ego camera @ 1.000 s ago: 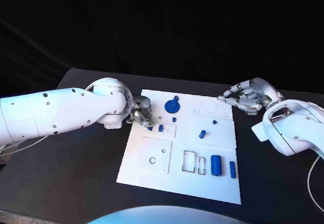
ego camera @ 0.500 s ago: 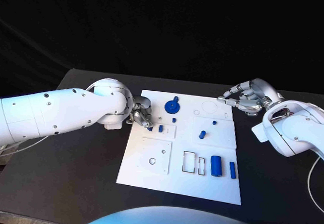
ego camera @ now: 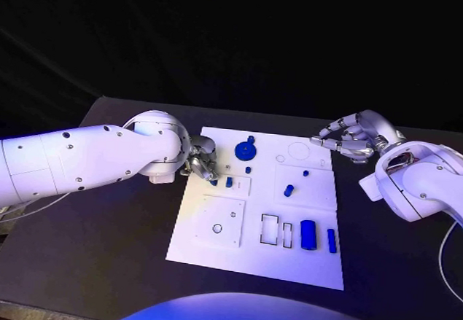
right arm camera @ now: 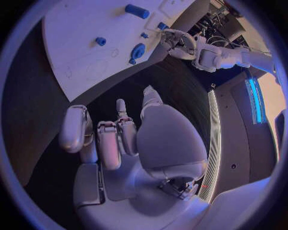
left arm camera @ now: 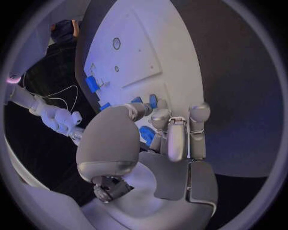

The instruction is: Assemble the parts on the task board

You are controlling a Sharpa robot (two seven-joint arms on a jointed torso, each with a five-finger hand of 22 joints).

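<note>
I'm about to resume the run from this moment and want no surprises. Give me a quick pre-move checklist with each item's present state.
1. Left hand at the task board: ok, its fingertips are over the board's left edge by a small blue part.
2. Left hand's grip: cannot tell, the fingers are curled and hide what is between them.
3. Right hand off the board: ok, it hovers past the far right corner, fingers curled, nothing in it.
4. Blue disc: ok, on the board's far side, untouched.
5. Large cylinder and thin bar: ok, lying side by side near the right edge, apart.
6. Board flat on the table: ok.
</note>
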